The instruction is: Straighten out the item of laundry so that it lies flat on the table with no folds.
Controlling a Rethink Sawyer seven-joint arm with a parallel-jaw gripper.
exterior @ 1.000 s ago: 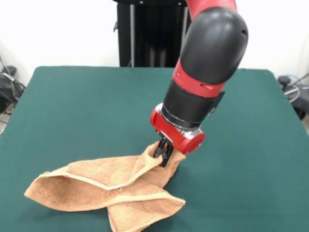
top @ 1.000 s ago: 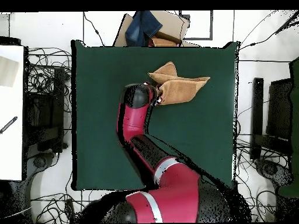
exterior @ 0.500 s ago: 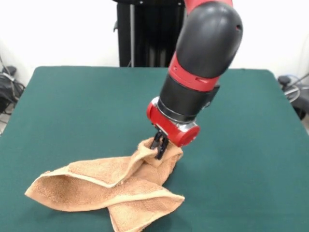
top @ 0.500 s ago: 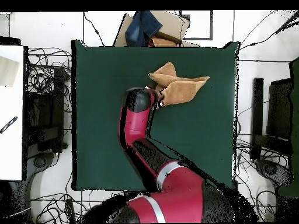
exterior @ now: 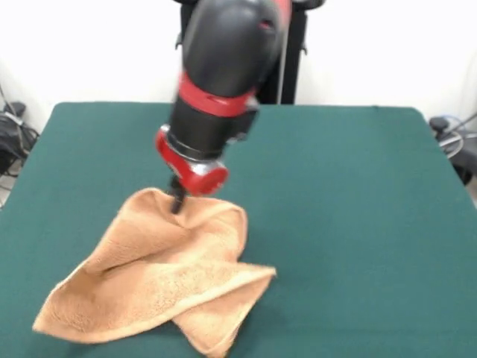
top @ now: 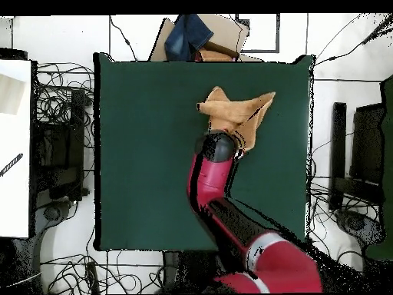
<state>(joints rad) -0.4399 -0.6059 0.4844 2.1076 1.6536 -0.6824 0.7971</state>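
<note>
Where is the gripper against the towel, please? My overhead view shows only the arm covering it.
Observer: In the front view the gripper meets the towel at its far edge, which rises to the tips as if pinched.
Operator: Is the rest of the towel lifted?
Observer: No, only that edge is raised; the rest lies on the table.
Operator: Does it lie flat there?
Observer: No; one layer lies across another, and a flap pokes out from under it at the near side.
</note>
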